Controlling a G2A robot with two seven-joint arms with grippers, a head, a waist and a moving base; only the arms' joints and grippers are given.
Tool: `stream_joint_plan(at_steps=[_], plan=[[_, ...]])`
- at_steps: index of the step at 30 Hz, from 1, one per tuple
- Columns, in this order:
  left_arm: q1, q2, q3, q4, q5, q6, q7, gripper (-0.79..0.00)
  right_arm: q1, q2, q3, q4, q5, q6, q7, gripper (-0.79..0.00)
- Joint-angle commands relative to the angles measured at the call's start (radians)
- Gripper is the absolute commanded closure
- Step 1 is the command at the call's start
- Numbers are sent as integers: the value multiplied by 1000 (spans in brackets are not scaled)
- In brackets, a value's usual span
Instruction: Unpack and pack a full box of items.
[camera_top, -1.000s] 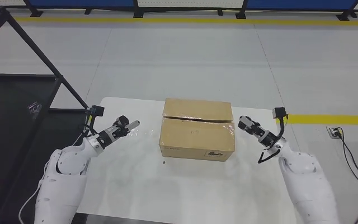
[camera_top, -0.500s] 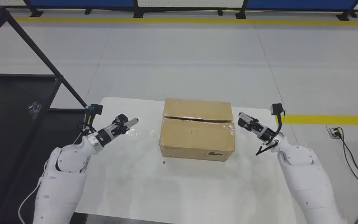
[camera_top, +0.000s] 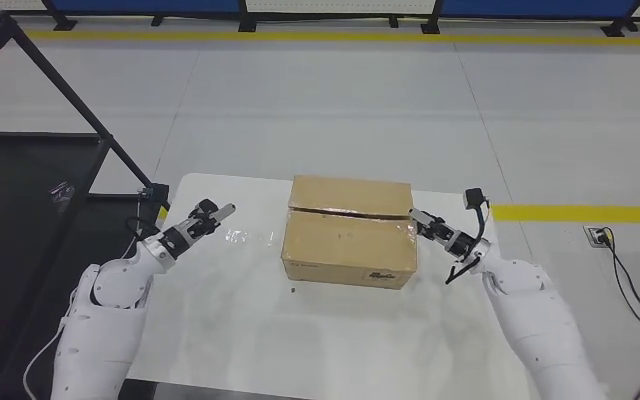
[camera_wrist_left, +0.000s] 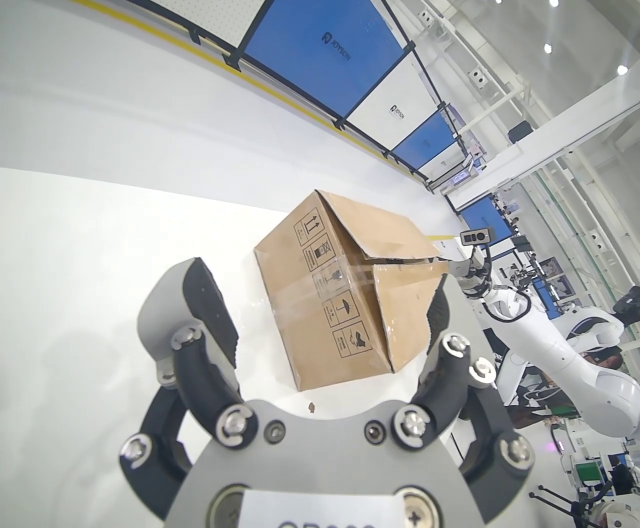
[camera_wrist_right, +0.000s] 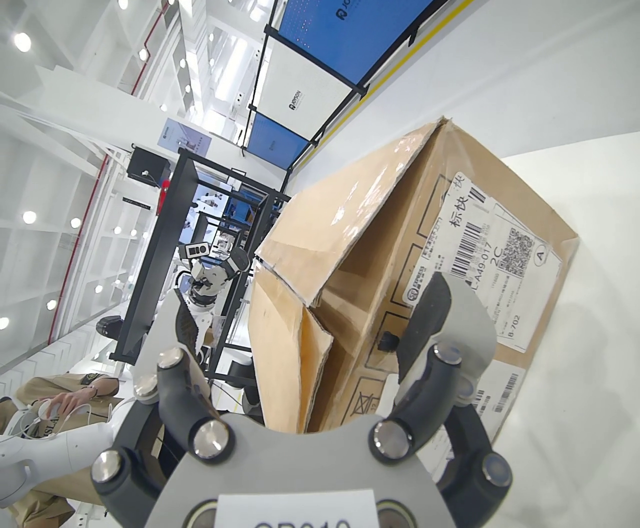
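box (camera_top: 350, 232): brown corrugated cardboard, matt, ragged flap edges | tape (camera_wrist_right: 350, 200): clear plastic, glossy, wrinkled | label (camera_wrist_right: 500, 260): white paper, smooth | bench (camera_top: 240, 330): white, smooth, faint sheen | left end effector (camera_wrist_left: 320, 290), right end effector (camera_wrist_right: 310, 300): dull grey metal plate, shiny screws | pads (camera_wrist_left: 207, 300): black, rubbery, textured
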Motion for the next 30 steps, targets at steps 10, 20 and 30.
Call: stream_joint_plan(at_steps=[10, 20, 30], plan=[[8, 13, 2, -6, -21, -1, -5, -785, 6, -14, -55, 0, 14, -10, -7, -785], [20, 23, 9, -15, -46, -8, -15, -785, -10, -10, -54, -17, 33, -37, -22, -785], [24, 33, 8, -14, -92, -16, -21, -785, -90, 21, -2, -144, 105, -58, 56, -785]])
